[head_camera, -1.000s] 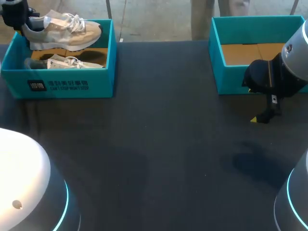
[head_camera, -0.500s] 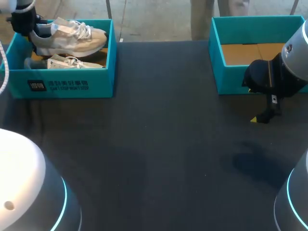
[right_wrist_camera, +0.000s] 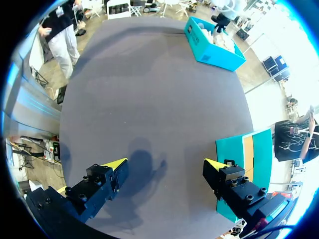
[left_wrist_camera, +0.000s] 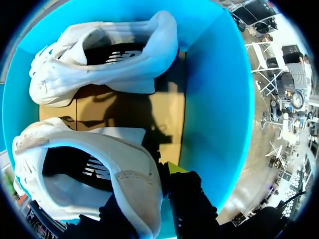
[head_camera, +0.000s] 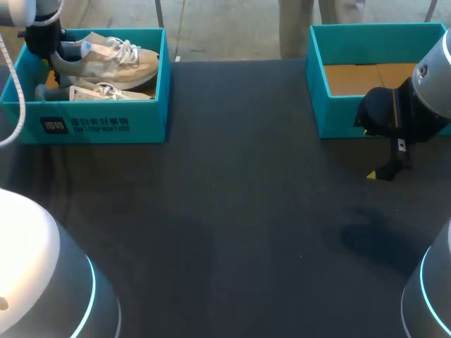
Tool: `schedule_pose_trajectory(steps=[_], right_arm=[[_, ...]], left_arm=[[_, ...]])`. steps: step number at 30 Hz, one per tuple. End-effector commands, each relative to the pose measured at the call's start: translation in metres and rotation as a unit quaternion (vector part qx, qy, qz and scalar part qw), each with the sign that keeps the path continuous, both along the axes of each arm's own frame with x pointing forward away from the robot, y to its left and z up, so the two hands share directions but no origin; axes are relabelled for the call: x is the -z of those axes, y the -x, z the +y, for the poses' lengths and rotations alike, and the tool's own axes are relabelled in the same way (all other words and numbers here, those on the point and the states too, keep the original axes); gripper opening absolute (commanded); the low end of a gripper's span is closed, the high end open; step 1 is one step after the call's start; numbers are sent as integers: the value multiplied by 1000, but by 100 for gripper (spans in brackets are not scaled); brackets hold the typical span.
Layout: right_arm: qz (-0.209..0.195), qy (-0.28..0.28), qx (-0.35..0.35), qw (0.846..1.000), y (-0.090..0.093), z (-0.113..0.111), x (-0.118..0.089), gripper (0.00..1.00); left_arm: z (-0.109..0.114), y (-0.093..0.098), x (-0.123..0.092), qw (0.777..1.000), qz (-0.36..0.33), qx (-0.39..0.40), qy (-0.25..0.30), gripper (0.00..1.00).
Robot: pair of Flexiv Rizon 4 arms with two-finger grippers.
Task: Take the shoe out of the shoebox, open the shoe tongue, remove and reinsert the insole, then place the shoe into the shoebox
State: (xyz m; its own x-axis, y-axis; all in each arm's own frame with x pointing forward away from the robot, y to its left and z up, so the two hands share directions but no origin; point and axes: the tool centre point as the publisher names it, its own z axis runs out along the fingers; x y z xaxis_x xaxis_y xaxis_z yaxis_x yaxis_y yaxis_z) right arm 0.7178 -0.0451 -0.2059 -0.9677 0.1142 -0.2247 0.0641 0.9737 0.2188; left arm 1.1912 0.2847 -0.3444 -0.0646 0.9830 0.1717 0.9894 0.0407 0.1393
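A beige sneaker (head_camera: 106, 60) hangs tilted over the left teal shoebox (head_camera: 91, 123), held at its heel by my left gripper (head_camera: 46, 42). In the left wrist view the gripper (left_wrist_camera: 159, 179) is shut on the heel wall of that sneaker (left_wrist_camera: 99, 169). A second sneaker (left_wrist_camera: 99, 55) lies on the box's cardboard floor beneath; it is also in the head view (head_camera: 99, 91). My right gripper (head_camera: 380, 172) hovers over the table in front of the right shoebox (head_camera: 338, 120). Its fingers are wide open with nothing between them (right_wrist_camera: 164, 167).
The right teal shoebox (right_wrist_camera: 249, 149) holds only its cardboard floor. The dark table (head_camera: 232, 211) stretches between the two boxes. From the right wrist, the left shoebox (right_wrist_camera: 214, 50) sits at the table's far end.
My left arm has carried the held sneaker to the right and slightly lower over the left shoebox. The right arm has not moved.
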Motion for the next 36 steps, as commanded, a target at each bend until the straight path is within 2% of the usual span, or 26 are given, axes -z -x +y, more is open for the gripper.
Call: schedule_pose_trajectory(steps=[1, 12, 21, 24, 25, 36], right_arm=[[0, 1, 1, 1000, 0, 0, 1, 100], [0, 1, 1, 1000, 0, 0, 1, 100], [0, 1, 1, 1000, 0, 0, 1, 100], [0, 1, 1, 1000, 0, 0, 1, 100], [0, 1, 1, 1000, 0, 0, 1, 100], [0, 1, 1, 1000, 0, 0, 1, 100]], left_arm=[[0, -7, 9, 1000, 0, -2, 3, 0], [-9, -8, 20, 999, 29, -20, 26, 0], [-15, -4, 27, 998, 51, -34, 24, 0], [-14, 0, 20, 997, 53, -42, 30, 62], [-13, 0, 18, 997, 53, -45, 34, 100], [-14, 11, -17, 995, 57, -55, 56, 100]])
